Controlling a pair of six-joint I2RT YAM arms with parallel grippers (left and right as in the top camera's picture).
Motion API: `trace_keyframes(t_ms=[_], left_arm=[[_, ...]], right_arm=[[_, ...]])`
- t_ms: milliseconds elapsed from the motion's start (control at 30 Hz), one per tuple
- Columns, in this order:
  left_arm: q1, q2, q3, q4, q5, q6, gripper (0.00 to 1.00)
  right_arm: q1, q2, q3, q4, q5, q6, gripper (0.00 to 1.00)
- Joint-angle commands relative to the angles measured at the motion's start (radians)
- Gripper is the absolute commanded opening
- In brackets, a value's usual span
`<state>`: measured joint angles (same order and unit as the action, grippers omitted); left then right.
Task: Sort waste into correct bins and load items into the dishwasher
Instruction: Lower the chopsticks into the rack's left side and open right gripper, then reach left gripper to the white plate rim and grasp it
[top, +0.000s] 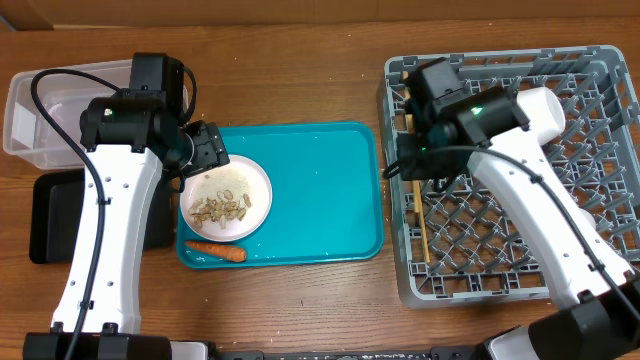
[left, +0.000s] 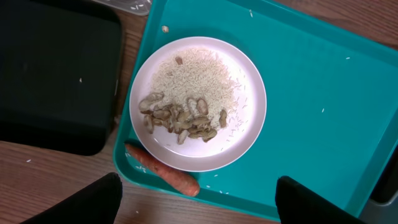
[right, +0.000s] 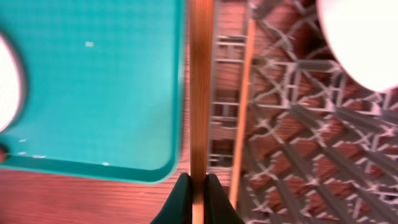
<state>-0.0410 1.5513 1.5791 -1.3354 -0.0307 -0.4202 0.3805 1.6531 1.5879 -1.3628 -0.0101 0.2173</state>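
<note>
Wood-coloured chopstick is pinched in the right gripper, jaws fully closed on it. Only the right wrist view shows that; from overhead the arm's body hides the grip. The stick runs straight up that frame, in line with the strip of table between the teal tray edge and the grey rack. A second chopstick lies along the rack's left rim, just beside the held one, not touching.

Left gripper hangs over the tray's left end, fingers spread wide, nothing between them. Its wrist view shows the white plate with rice and beige scraps; overhead shows them too. The carrot lies along the tray's edge, just beside the plate rim.

The black tray sits close against the teal tray's left side. The clear tub, seen best from overhead, sits beyond it near the table corner. Open room: the bare teal surface right of the plate, and the rack lattice right of the arm.
</note>
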Motion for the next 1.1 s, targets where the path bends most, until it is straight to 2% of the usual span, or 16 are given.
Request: trace_keyframes(t_ms=[0,133,333,400,500,800,833,867,1067], left_arm=[[0.001,-0.006,0.008,0.001,-0.002,-0.011,0.81],[0.001,-0.006,0.008,0.000,-0.002,-0.011,0.81],[0.001,-0.006,0.008,0.000,-0.002,-0.011,0.81],[0.001,-0.006,0.008,0.000,-0.002,-0.011,0.81],[0.001,-0.006,0.008,0.000,-0.002,-0.011,0.81],[0.001,-0.005,0.006,0.001,0.028,-0.013,0.81],[-0.001,-0.003,0.006,0.001,0.032,-0.014,0.81],[-0.008,0.001,0.004,0.002,0.034,-0.015,0.80],[-0.074,0.044,-0.020,0.028,0.041,-0.015,0.81]], right_arm=[[-0.028,0.025,-0.059,-0.005,0.008,-0.065,0.04],[-0.030,0.026,-0.184,0.047,0.008,-0.065,0.04],[-0.030,0.026,-0.270,0.110,0.005,-0.065,0.07],[-0.030,0.026,-0.271,0.117,0.005,-0.065,0.19],[-0.030,0.026,-0.270,0.127,0.005,-0.065,0.32],[-0.062,-0.070,-0.191,0.126,0.004,-0.030,0.40],[-0.077,-0.092,-0.177,0.130,0.000,-0.027,0.43],[-0.128,-0.142,-0.149,0.140,-0.020,-0.027,0.51],[-0.338,-0.252,-0.119,0.122,-0.102,-0.065,0.65]])
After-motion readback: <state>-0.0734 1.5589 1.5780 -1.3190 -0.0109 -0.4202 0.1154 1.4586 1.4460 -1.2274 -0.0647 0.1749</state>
